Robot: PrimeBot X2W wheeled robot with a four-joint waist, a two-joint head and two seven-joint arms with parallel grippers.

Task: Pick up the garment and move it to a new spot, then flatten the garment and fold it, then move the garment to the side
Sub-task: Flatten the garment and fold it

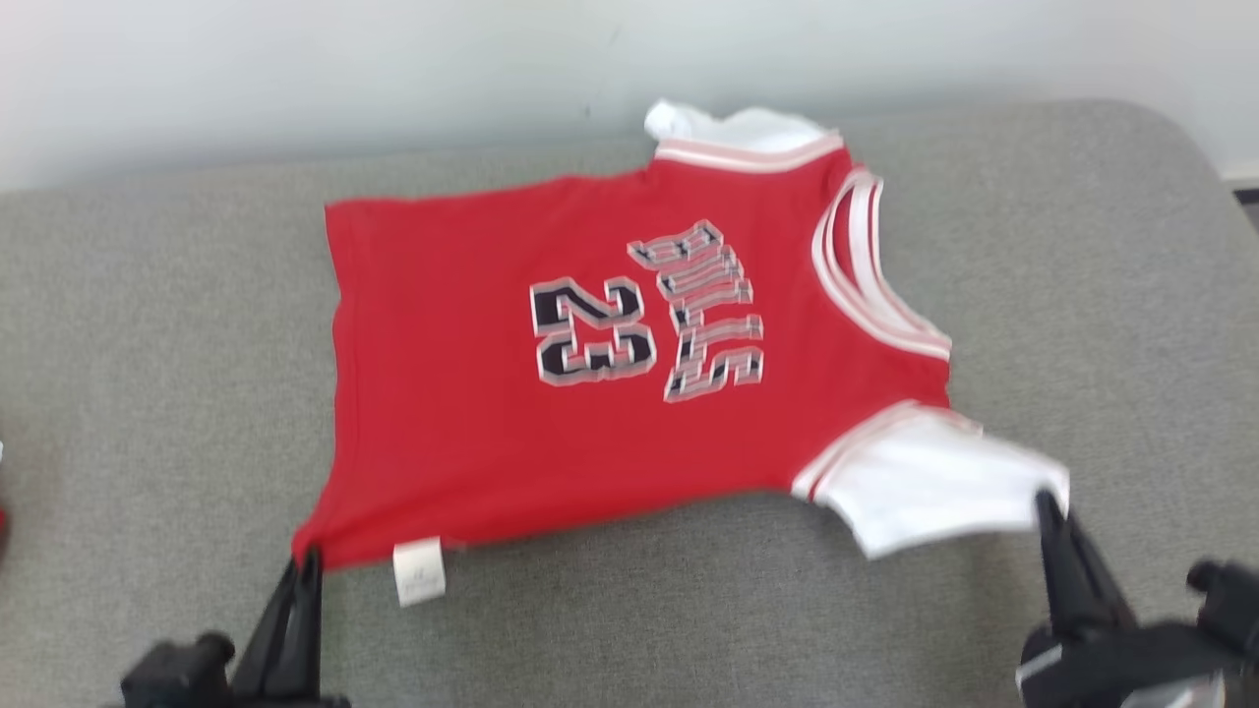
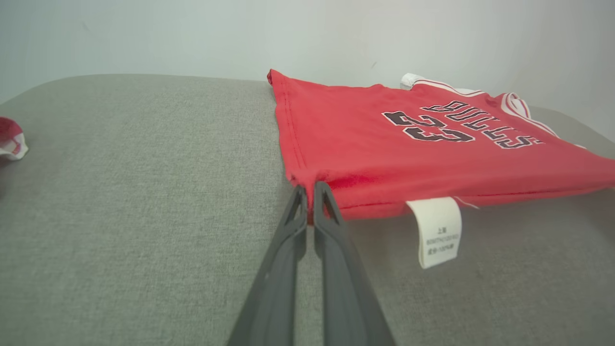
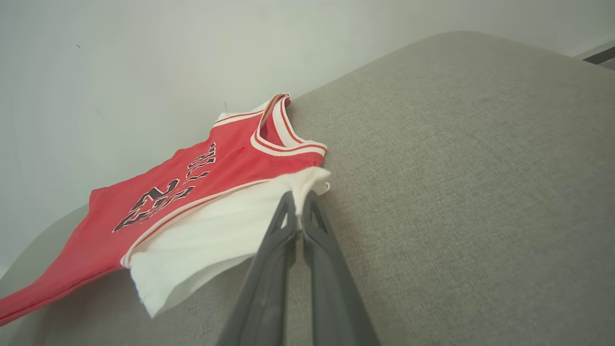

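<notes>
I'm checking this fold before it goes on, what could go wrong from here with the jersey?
The left claw pinches just a hem corner of the jersey, the right claw just the edge of the white sleeve: either may slip out. The far sleeve lies bunched, so pulling over the grey cushion might crease it further.

Left of the garment point(image 1: 472, 393), a wide stretch of grey cushion point(image 1: 148, 344) is lying open, with a small red-and-white cloth point(image 2: 10, 139) sitting well away at the edge. Right of the garment, bare cushion is spreading too. Behind the garment, the wall point(image 1: 295, 69) is standing close.
</notes>
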